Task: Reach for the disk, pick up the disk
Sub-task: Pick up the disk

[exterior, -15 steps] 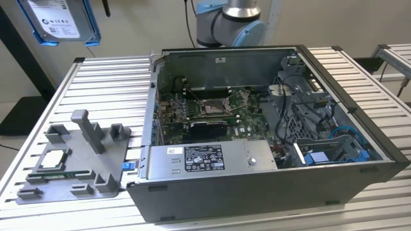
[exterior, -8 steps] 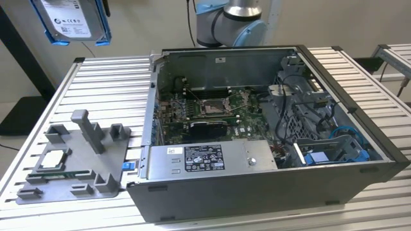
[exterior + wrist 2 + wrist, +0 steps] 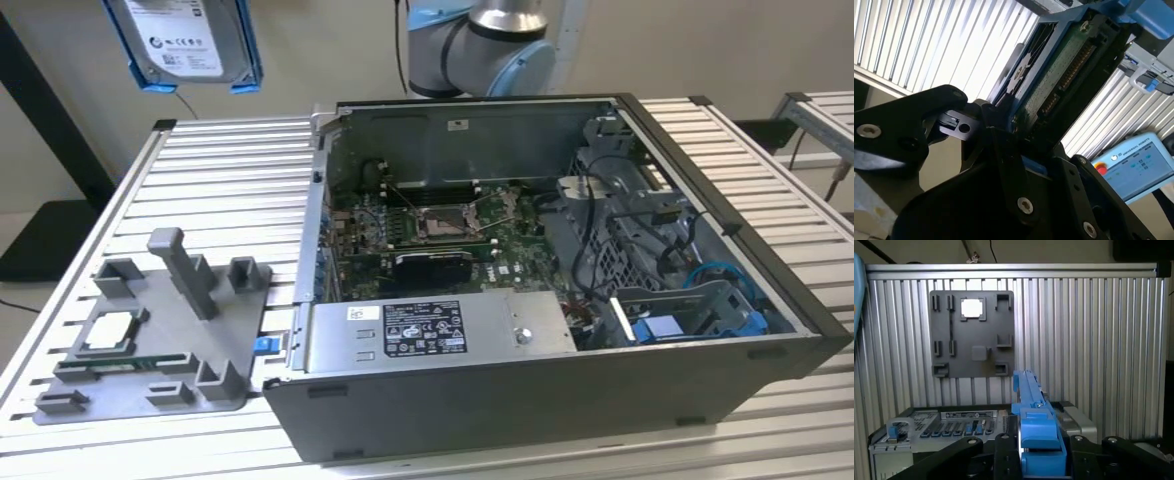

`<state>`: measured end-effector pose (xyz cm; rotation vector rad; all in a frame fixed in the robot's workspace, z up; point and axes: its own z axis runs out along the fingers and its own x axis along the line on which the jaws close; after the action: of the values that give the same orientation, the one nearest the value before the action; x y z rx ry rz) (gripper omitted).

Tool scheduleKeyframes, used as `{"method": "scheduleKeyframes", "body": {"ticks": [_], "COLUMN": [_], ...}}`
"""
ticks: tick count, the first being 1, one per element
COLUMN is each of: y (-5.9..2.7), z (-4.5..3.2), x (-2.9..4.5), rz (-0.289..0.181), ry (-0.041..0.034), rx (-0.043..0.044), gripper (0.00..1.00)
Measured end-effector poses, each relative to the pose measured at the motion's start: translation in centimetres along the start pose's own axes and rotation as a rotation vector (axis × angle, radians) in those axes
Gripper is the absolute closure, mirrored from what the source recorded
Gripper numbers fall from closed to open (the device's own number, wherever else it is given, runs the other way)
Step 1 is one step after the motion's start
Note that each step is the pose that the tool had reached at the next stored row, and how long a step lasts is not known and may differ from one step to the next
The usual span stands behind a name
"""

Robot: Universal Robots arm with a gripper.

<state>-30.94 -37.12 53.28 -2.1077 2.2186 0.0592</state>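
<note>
High up beside the computer case [image 3: 534,330], the tool [image 3: 1039,455] is clamped across the disk [image 3: 187,40] at its blue-bracketed edges. The disk is likely rigid, weighty and shock-sensitive.

The disk [image 3: 187,40] bears a white label [image 3: 183,45] with a round mark and lines of fine print, too small to read. In the computer case [image 3: 561,400], the power supply [image 3: 521,325] has a black label [image 3: 422,330] with white print and a small white sticker [image 3: 363,313]; neither is legible. In the second wrist view the pendant [image 3: 1134,167] shows a short white line of print above its screen.
</note>
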Motion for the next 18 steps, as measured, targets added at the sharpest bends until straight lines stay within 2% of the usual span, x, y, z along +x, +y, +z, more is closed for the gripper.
{"method": "scheduleKeyframes", "body": {"ticks": [18], "y": [-5.8], "z": [0.16], "x": [-0.29], "rz": [0.0], "ry": [0.0001], "rx": [-0.0019], "gripper": [1.0]}}
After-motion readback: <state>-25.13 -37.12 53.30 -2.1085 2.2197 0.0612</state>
